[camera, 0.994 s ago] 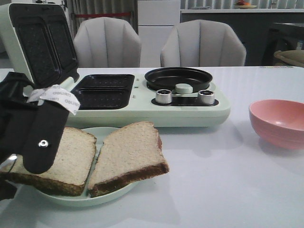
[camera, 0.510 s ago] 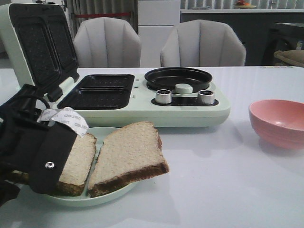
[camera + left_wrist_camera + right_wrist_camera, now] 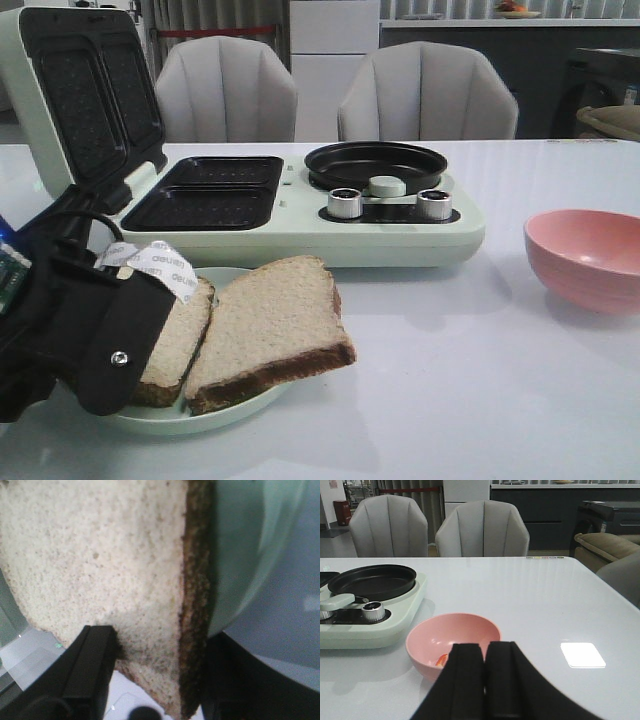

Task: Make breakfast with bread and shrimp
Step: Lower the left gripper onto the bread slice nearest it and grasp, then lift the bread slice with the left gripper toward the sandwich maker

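Near desk's front-left corner, left gripper (image 3: 150, 680) is closing on bread (image 3: 115, 570); right gripper (image 3: 485, 680) idling clenched. Next: carrying slice to grill (image 3: 210, 195).

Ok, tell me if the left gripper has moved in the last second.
Yes. The left gripper has shifted rightward and lower, nearer the right slice on the plate; it straddles the left slice.

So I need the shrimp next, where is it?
The shrimp shows only in the right wrist view, as an orange-red bit inside the pink bowl, on the robot's right beside the breakfast maker.
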`<state>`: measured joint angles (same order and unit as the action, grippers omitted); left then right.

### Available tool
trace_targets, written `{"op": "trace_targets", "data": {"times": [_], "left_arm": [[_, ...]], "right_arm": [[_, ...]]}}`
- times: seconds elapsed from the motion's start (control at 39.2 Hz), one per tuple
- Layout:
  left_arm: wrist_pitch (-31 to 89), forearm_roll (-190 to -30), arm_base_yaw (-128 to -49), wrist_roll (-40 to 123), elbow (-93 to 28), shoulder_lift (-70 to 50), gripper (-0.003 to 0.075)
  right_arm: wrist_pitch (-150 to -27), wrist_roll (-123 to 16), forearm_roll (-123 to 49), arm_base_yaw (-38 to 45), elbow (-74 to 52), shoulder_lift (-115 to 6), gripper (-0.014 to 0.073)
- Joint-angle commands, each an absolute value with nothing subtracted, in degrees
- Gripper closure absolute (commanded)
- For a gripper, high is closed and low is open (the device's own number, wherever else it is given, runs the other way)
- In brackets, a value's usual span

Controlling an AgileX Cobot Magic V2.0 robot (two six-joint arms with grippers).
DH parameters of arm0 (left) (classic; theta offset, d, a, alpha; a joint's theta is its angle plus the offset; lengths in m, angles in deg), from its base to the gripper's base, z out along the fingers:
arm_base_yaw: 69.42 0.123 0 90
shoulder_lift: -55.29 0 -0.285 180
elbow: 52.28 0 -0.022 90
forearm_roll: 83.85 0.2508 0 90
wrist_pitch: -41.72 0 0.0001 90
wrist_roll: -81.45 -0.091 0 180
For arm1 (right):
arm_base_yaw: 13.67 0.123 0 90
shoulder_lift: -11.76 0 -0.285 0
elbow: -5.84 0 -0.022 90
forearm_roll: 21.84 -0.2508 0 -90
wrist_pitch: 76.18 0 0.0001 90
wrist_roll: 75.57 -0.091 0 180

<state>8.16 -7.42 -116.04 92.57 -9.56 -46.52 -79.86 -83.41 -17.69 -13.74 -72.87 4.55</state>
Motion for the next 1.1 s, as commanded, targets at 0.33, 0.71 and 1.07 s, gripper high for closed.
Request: {"op": "trace_targets", "data": {"times": [0.33,0.71,1.07], "left_arm": [[4.73,-7.55,-115.91,93.46,-11.16,-42.58,0.0588],[5.10,-7.55,-116.84,93.46,-11.16,-33.55,0.0588],[5.25,-6.92,-116.84,93.46,-12.24,-23.06,0.0589]], "right_arm": [[-75.39,-83.07,-16.83,-14.03,-71.97,5.81,0.0454],[-75.39,-83.07,-16.83,-14.03,-71.97,5.81,0.0454],[-75.39,-83.07,-16.83,-14.03,-71.97,5.81,0.0454]]}}
